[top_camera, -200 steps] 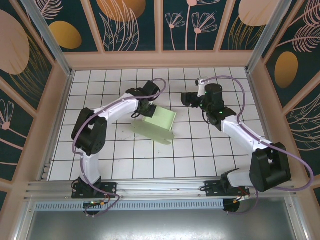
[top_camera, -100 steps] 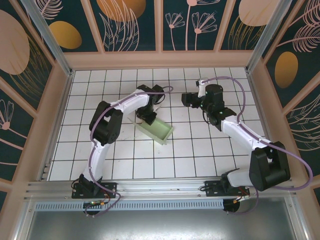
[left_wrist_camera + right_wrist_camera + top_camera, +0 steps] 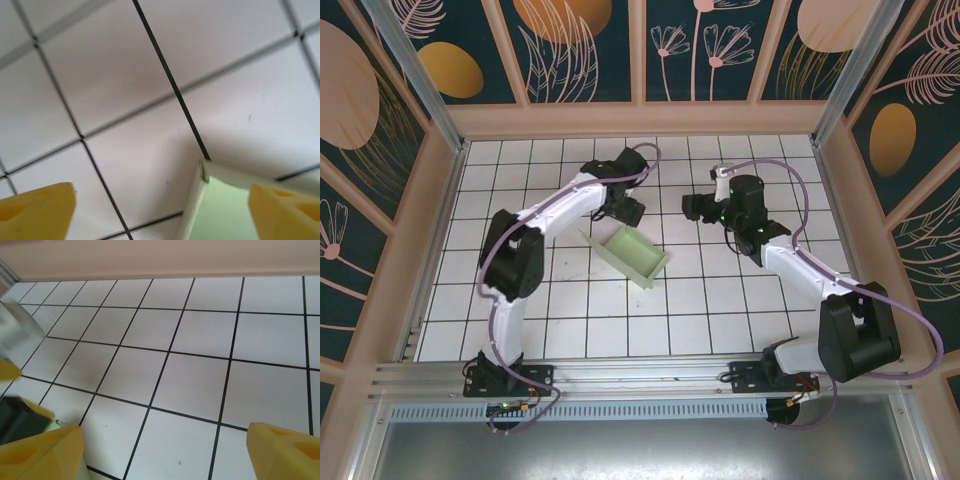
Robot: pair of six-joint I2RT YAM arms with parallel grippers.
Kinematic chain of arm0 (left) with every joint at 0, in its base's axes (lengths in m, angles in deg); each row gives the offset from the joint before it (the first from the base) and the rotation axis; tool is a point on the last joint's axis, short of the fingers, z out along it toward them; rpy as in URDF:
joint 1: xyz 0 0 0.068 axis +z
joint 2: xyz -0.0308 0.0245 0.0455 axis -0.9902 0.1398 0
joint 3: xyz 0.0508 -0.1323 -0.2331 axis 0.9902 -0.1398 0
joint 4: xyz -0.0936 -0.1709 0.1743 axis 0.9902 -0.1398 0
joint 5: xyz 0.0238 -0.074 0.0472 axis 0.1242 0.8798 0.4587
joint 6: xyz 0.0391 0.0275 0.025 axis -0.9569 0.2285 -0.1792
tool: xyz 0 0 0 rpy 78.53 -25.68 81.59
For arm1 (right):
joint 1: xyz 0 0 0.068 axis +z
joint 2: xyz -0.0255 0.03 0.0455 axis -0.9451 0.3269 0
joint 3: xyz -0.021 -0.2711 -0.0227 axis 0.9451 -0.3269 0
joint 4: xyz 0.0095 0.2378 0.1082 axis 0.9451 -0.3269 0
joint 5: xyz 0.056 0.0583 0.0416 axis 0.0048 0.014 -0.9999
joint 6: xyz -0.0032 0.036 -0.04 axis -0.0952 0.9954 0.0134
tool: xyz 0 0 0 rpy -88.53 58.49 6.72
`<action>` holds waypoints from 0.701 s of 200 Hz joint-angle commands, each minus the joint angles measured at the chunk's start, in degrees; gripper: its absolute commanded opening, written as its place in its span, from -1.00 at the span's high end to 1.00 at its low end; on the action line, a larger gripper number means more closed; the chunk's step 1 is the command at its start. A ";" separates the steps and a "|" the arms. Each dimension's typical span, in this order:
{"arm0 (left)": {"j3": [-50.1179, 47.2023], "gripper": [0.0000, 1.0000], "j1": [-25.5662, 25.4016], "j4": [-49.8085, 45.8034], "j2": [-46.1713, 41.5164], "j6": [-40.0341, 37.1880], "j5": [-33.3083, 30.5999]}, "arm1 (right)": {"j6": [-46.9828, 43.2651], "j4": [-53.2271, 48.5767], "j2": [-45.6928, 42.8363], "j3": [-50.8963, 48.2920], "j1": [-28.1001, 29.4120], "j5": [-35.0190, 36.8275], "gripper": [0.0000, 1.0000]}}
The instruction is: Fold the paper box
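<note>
Left gripper [image 3: 631, 211]: jaws spread wide, nothing held; it hangs over the far corner of the box [image 3: 634, 254].
Left fingers [image 3: 37, 210]: yellow, one at each lower edge of the wrist view; the box's corner shows low between them, and I cannot tell whether either one touches it.
Right gripper [image 3: 691, 207]: jaws wide apart and empty, held over bare tiles right of the box and well apart from it.
Box: pale mint-green thin card, standing as a shallow open tray with walls raised and the hollow upward.
Box position: mid-table [image 3: 720, 300], set askew to the tile lines, nearer the left gripper.
</note>
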 commanded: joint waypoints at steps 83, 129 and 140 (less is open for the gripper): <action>-38.54 -0.97 14.39 28.86 -33.93 19.37 -5.15 | -3.09 -1.11 18.61 6.59 13.92 2.11 -0.72; -45.04 -0.97 15.43 31.04 -36.87 19.48 -3.55 | -1.34 -5.70 27.78 13.60 16.99 5.78 -0.72; -45.28 -0.97 15.43 31.55 -36.48 19.17 -2.82 | 0.69 -6.25 28.32 14.14 16.70 7.63 -0.71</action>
